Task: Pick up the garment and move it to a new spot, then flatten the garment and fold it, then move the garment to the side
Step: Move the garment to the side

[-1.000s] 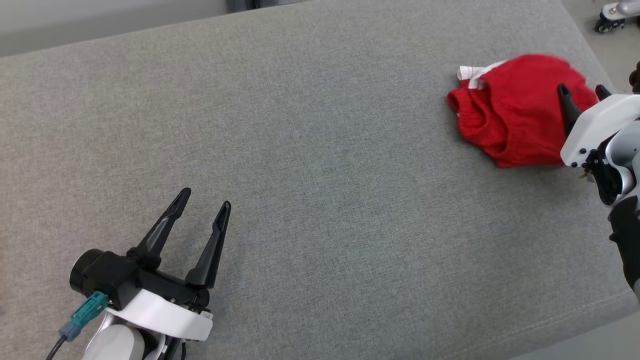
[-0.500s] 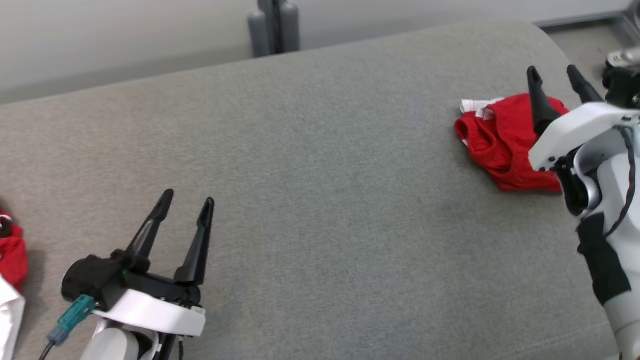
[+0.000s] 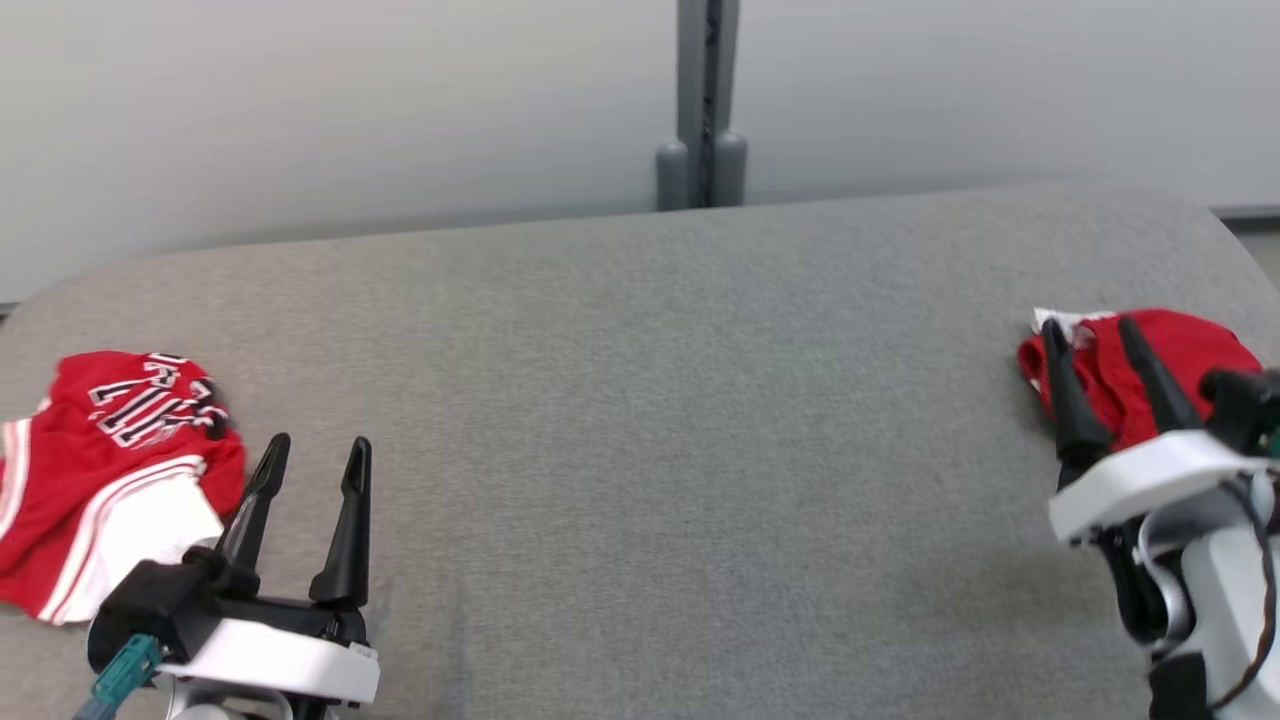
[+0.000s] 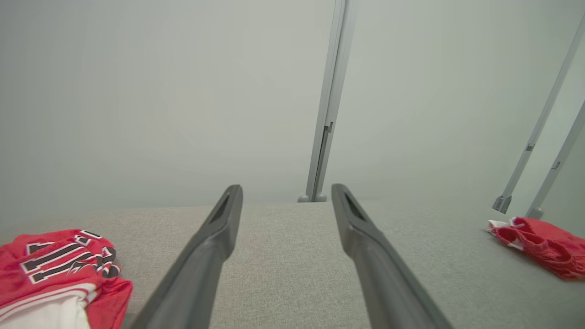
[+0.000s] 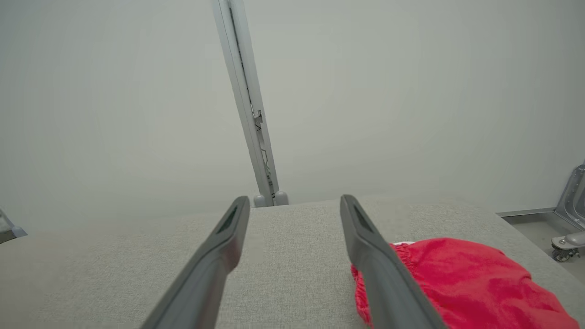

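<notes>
Seemingly, in the head view, you had both end effectors released and empty. The left end effector [image 3: 319, 445] hovered over the grey tabletop [image 3: 650, 400] just beside the lettered red garment [image 3: 110, 450], which lay crumpled at the left end with its white trim and black-and-white lettering showing. The right end effector [image 3: 1088, 325] stood at the near edge of the plain red garment [image 3: 1190, 345] at the far right; whether it touched the cloth could not be told. The pickup looked like the step in hand, so you would have done well to pinch a raised fold of the lettered red garment rather than scrape the tabletop.

From the left wrist, the fingers were spread with nothing between them. The lettered red garment [image 4: 55, 265] sat low at the left, well apart from the plain red garment [image 4: 539, 244].

From the right wrist, the fingers were likewise parted, and the plain red garment [image 5: 461, 278] lay bunched just beside the right finger, gathered waistband showing.
</notes>
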